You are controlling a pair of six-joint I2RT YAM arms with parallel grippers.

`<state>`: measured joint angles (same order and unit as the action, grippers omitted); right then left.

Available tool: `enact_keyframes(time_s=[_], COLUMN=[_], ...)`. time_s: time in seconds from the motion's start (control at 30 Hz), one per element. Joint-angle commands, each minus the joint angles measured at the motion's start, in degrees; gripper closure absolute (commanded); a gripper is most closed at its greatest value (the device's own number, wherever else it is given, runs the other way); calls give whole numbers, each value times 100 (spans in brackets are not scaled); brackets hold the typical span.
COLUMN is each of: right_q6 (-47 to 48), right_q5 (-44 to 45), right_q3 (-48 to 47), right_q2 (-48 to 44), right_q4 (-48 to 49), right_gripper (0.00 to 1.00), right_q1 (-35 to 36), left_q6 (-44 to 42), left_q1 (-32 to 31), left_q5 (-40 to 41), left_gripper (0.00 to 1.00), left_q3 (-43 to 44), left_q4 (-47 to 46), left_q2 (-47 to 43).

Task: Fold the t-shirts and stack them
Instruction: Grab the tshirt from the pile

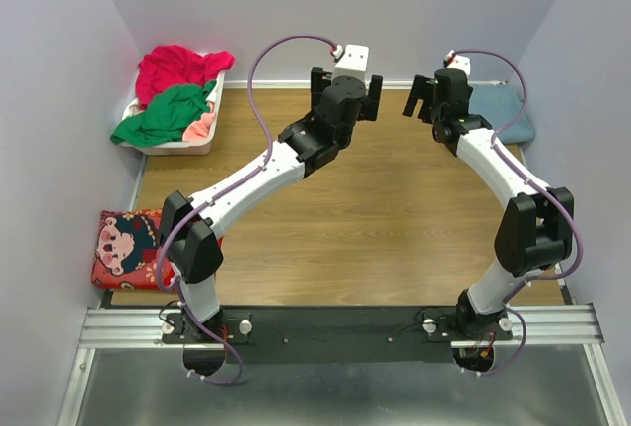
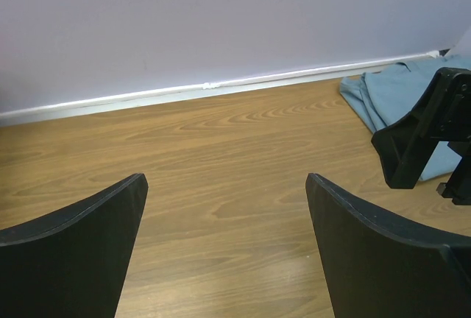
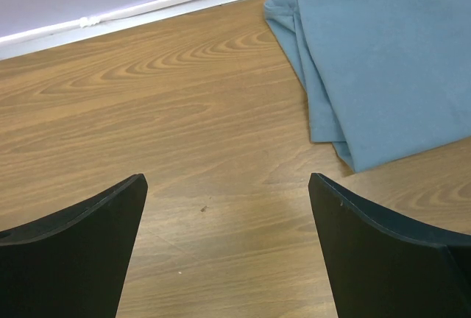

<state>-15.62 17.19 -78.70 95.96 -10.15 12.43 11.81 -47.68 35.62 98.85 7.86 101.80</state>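
Both arms are out over the table (image 1: pixel 375 219), reaching toward the far wall. My left pincer (image 2: pixel 227 185) hangs spread wide with nothing between its fingers, only bare wood grain below. My right pincer (image 3: pixel 227 185) is the same: parted wide and holding nothing. From the top view the two sit near each other, apart, at the far side of the table.

The dusty blue-grey t-shirt (image 3: pixel 390 60) lies folded flat in the far right corner, just beyond and to the right of my right pincer, and neither pincer touches it. My left wrist view catches its edge too, behind the dark shape of the right pincer.

Over at far left, the white basket (image 1: pixel 182 145) holds the rest in a heap: the magenta-red tee (image 1: pixel 175 69) at the back, the bright green tee (image 1: pixel 168 115) draped across the front, and a bit of pale pink tee (image 1: pixel 200 128) peeking out beside it.

Near left, a red cartoon-print cushion (image 1: pixel 123 248) sits on the table's edge.
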Motion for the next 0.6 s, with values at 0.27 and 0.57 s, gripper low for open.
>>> enact_keyframes(time_s=[0.27,0.57], right_q6=[-56,-55], right_q5=[3,21], right_q3=[-199,-295], right_q2=[72,150], right_q4=[-145,-215], right_gripper=[0,0], right_q1=[23,14], left_q6=[-13,146], left_q1=[39,724], left_q5=[472,613], left_gripper=[2,14], left_q3=[327,803], left_q4=[145,594], left_q2=[42,77])
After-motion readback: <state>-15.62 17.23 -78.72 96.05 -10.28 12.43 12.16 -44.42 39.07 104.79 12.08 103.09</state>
